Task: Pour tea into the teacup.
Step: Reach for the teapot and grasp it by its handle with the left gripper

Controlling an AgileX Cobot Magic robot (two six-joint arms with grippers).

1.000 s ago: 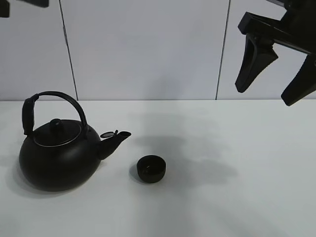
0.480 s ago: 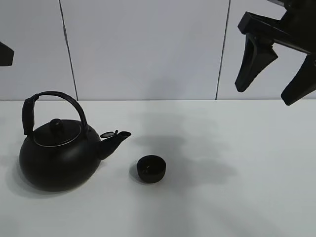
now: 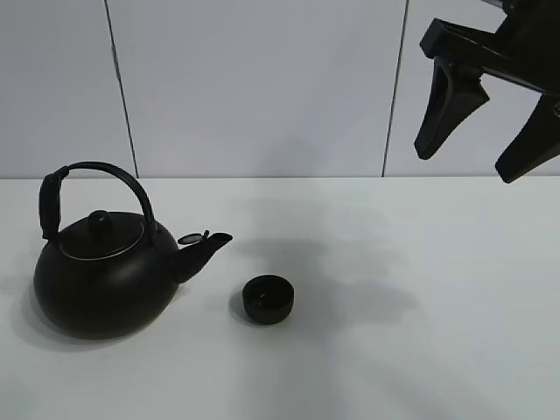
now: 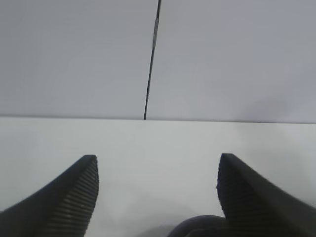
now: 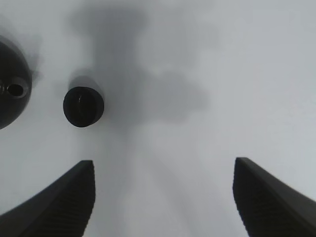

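Two-arm tea-pouring set-up, seen from the high camera and both wrist cameras. The large round black metal kettle with an arched handle (image 3: 101,276) stands upright on the white counter (image 3: 420,350). It serves as the reference here.

The small black handleless teacup (image 3: 268,298) sits on the spout side of the kettle, just beside the spout tip but apart from it. The right end effector (image 3: 466,164) hangs high, well apart from the kettle and beyond the teacup, its jaws spread on nothing. The left end effector (image 4: 158,163) is also spread and empty. A dark curved form at the edge of its wrist view may be the kettle's handle, though this cannot be confirmed.

**Hazards:**
- The teacup is a narrow target, so a fast tilt would likely send tea past its rim.
- The kettle's belly or spout could nudge the light teacup over.
- An off-centre grip may let the kettle swing under its handle.

**Contents:**
- The kettle's lid is seated, hiding its fill.
- The teacup's interior reads uniformly dark, and no tea can be made out in it.
- No stream is visible.
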